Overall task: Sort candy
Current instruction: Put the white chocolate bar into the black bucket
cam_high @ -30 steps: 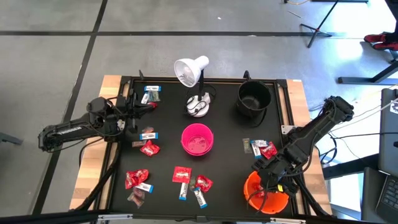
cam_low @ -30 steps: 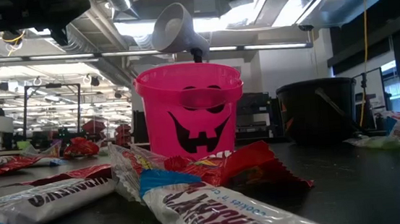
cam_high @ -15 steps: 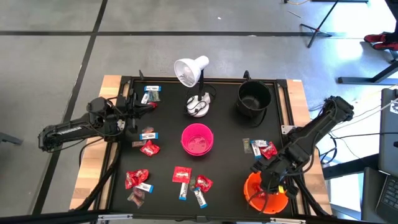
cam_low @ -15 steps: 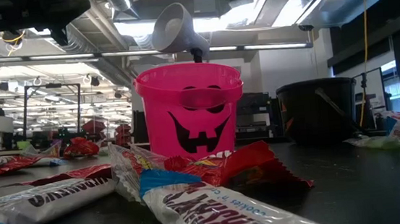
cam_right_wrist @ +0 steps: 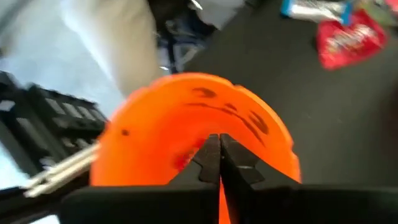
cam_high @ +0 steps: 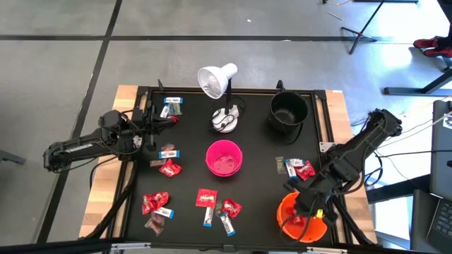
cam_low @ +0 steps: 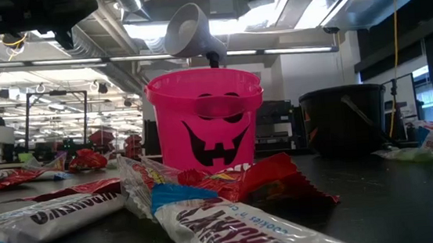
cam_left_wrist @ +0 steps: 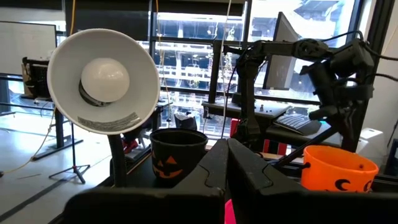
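Candy lies scattered on the black mat: red packets (cam_high: 170, 168) (cam_high: 155, 202) (cam_high: 206, 198), white-and-blue bars (cam_high: 169, 152) (cam_high: 171, 101), and a small group (cam_high: 300, 169) at the right. In the low view a bar (cam_low: 234, 230) and a red packet (cam_low: 268, 176) lie close by. My right gripper (cam_high: 301, 205) (cam_right_wrist: 219, 152) hangs shut over the orange bucket (cam_high: 302, 224) (cam_right_wrist: 186, 118) with nothing between its fingers. Something red (cam_right_wrist: 180, 160) shows inside that bucket. At the mat's far left, my left gripper (cam_high: 152, 121) (cam_left_wrist: 227, 163) waits, shut and holding nothing.
A pink bucket (cam_high: 224, 156) (cam_low: 206, 122) stands mid-mat, with a black bucket (cam_high: 288, 111) (cam_low: 342, 118) at the far right. The white desk lamp (cam_high: 217, 81) stands at the far middle. The mat's raised frame (cam_high: 233, 90) runs round the work area.
My right gripper has risen a little and drawn back over the orange bucket, toward the table's near right corner. The candy on the mat has stayed where it was.
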`<action>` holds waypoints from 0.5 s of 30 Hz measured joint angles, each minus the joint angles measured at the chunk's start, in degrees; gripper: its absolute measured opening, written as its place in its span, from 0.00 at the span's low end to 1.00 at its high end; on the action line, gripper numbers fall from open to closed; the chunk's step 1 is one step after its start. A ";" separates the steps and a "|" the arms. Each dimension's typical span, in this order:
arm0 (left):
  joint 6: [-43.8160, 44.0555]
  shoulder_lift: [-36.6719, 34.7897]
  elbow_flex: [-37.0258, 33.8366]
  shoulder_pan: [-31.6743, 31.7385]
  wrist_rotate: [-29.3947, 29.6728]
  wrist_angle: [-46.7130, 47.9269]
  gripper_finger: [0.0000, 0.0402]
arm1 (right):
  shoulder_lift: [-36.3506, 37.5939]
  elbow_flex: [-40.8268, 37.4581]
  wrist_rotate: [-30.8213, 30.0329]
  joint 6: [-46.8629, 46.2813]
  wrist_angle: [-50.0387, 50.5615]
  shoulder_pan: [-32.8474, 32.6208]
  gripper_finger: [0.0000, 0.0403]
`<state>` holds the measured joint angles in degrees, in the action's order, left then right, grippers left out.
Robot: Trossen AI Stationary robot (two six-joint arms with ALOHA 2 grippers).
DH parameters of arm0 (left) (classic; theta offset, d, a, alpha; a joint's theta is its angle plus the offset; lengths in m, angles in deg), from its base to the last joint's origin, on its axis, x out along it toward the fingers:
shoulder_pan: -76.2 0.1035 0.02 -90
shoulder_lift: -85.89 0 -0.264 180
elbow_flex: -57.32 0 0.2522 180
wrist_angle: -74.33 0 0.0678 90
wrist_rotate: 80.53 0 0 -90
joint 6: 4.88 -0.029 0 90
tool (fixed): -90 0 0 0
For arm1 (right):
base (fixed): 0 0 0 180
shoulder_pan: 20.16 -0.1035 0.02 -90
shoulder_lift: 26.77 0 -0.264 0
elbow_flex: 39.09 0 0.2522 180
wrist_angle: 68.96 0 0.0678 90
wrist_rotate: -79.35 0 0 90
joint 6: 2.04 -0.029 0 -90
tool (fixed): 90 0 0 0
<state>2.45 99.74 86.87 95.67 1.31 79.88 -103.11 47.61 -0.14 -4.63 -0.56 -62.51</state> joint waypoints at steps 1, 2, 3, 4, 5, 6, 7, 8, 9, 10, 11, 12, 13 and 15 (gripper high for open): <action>0.00 0.01 -0.01 0.01 -0.02 0.00 0.00 | 0.00 0.11 -2.16 0.00 0.49 0.00 0.01; 0.00 0.02 -0.02 0.00 -0.02 -0.01 0.00 | 0.00 0.19 -4.42 -0.01 0.57 0.00 0.01; 0.00 0.02 -0.02 0.02 -0.02 0.00 0.00 | 0.00 0.25 -6.46 -0.12 0.81 0.00 0.01; 0.00 0.02 -0.02 0.02 -0.02 0.00 0.00 | 0.00 0.25 -8.47 -0.21 1.32 0.00 0.01; 0.00 0.01 -0.01 0.02 -0.02 0.00 0.00 | 0.00 0.25 -10.43 -0.21 1.91 0.00 0.01; 0.00 0.02 -0.01 0.00 -0.02 -0.01 0.00 | 0.00 0.25 -12.53 -0.24 2.44 0.00 0.01; 0.00 0.02 -0.01 0.02 0.00 -0.02 0.00 | 0.00 0.25 -14.38 -0.25 2.93 0.00 0.01; 0.00 0.00 -0.01 0.02 -0.01 -0.02 0.00 | 0.00 0.25 -15.79 -0.22 3.09 0.00 0.01; 0.00 0.01 -0.01 0.01 -0.01 -0.01 0.00 | 0.00 0.25 -16.86 -0.15 2.98 0.00 0.00; 0.00 0.01 -0.02 0.00 -0.02 0.00 0.00 | 0.16 0.25 -17.98 -0.11 3.01 0.02 0.00; 0.00 0.02 -0.02 0.02 0.00 -0.02 0.00 | 0.36 0.24 -19.28 -0.12 3.06 0.01 0.00; 0.00 0.02 0.00 0.00 -0.02 -0.02 0.00 | 0.68 0.24 -20.32 -0.11 3.02 0.00 0.01; 0.00 0.01 -0.02 0.02 -0.02 0.00 0.00 | 1.06 0.23 -21.26 -0.11 3.01 0.01 0.01; 0.00 0.00 -0.02 0.02 -0.01 -0.02 0.00 | 1.81 0.23 -22.64 -0.07 2.91 0.00 0.01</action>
<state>2.45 99.74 86.85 95.69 1.30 79.86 -101.30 47.84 -22.78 -4.69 2.36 -62.51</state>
